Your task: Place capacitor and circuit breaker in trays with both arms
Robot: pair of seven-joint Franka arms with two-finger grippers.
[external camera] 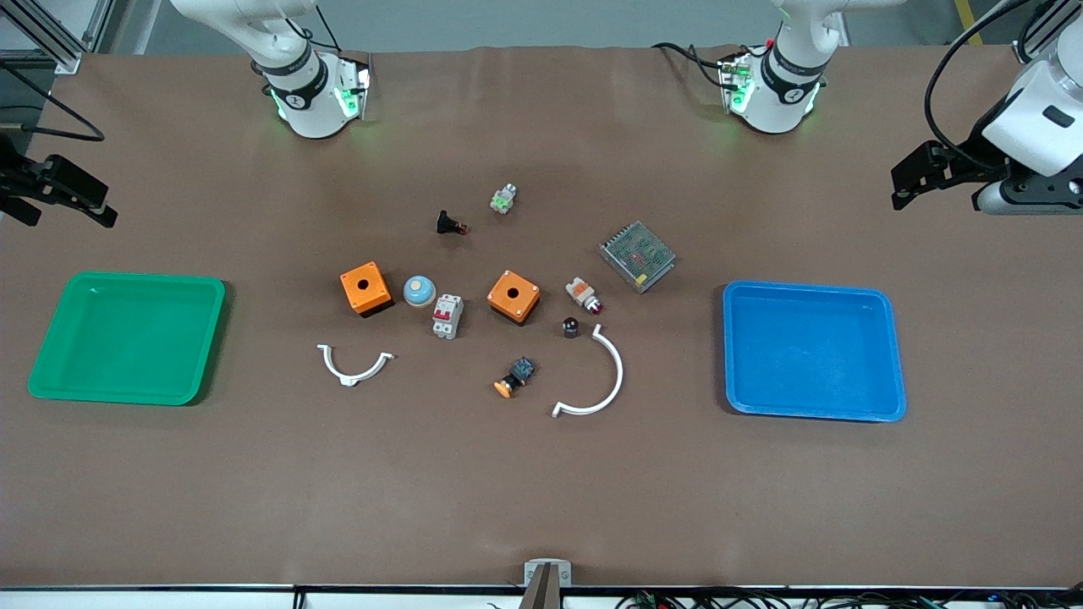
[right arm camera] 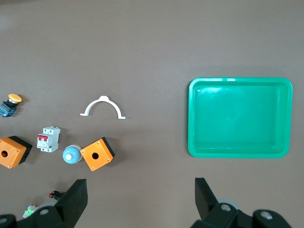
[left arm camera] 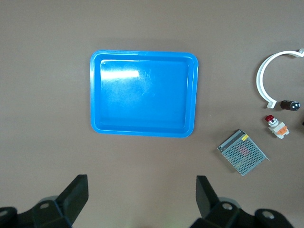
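Note:
The capacitor [external camera: 571, 326], a tiny dark stubby cylinder, stands mid-table beside a large white curved clip [external camera: 602, 381]; it also shows in the left wrist view [left arm camera: 289, 105]. The circuit breaker [external camera: 448, 315], a white-grey block with red levers, lies between two orange boxes and also shows in the right wrist view [right arm camera: 48, 138]. My left gripper [external camera: 905, 182] hangs open and empty above the table near the blue tray [external camera: 812, 413], its fingers wide apart [left arm camera: 142, 194]. My right gripper [external camera: 63, 211] hangs open and empty near the green tray [external camera: 118, 396], likewise spread [right arm camera: 140, 197].
Around the parts lie two orange boxes [external camera: 365, 288] [external camera: 514, 296], a blue dome [external camera: 419, 291], a metal mesh power supply [external camera: 637, 255], a white-and-orange piece [external camera: 584, 295], an orange-capped piece [external camera: 514, 377], a black button [external camera: 450, 224] and a small white clip [external camera: 354, 367].

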